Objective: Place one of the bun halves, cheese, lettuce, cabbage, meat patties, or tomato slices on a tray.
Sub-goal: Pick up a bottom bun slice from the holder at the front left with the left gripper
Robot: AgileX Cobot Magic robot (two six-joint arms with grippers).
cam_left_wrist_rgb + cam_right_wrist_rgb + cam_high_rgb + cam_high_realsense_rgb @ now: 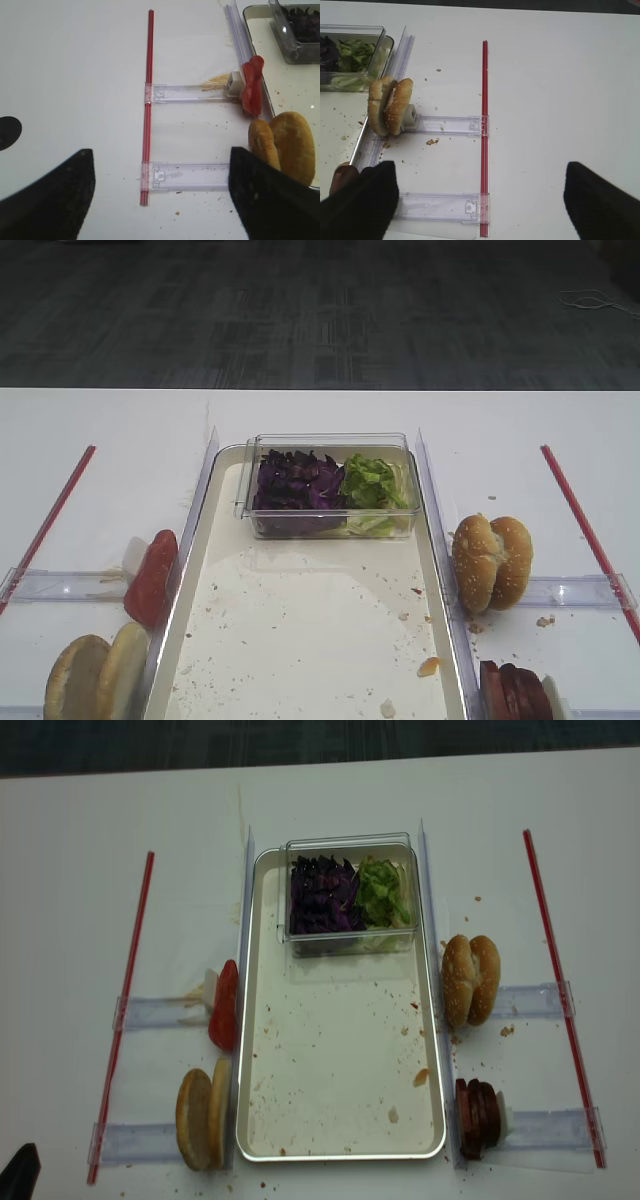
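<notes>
White desk [330,790] carries everything, w/ two red strips and clear rails marking bays on either side. Cream tray [340,1065] sits centre, bare apart from crumbs, a couple of scraps near its right-front corner, and the clear plastic box [350,892] at its far end. That box holds the purple cabbage [322,895] on the left and the green lettuce [382,892] on the right, touching each other

Progress, as I judge it: nothing done yet. No ingredient lies on the tray's open floor; every piece is at its station outside the rim. Plain bun halves [203,1117] stand on edge just beside the tray's left-front corner, tomato slices [225,1006] upright further back along the same side. On the right, the sesame bun pair [472,979] stands mid-way and the meat patties [478,1117] are stacked on edge near the front corner. All of pick, carry and set-down is left

Left hand [160,195] hovers over the desk left of the tray, fingers spread wide w/ nothing between them; bun halves sit just past its right finger. Right hand [480,200] likewise spread wide and empty over the desk right of the tray, patties peeking out at its left finger

Hard to make out: no cheese seen in any view. Patties are cut off at the frame edge in the first high view and mostly hidden in the right wrist view. Neither arm shows in the high views bar a dark tip at one bottom corner, but both hands are well above the desk. Count of tomato slices unclear
</notes>
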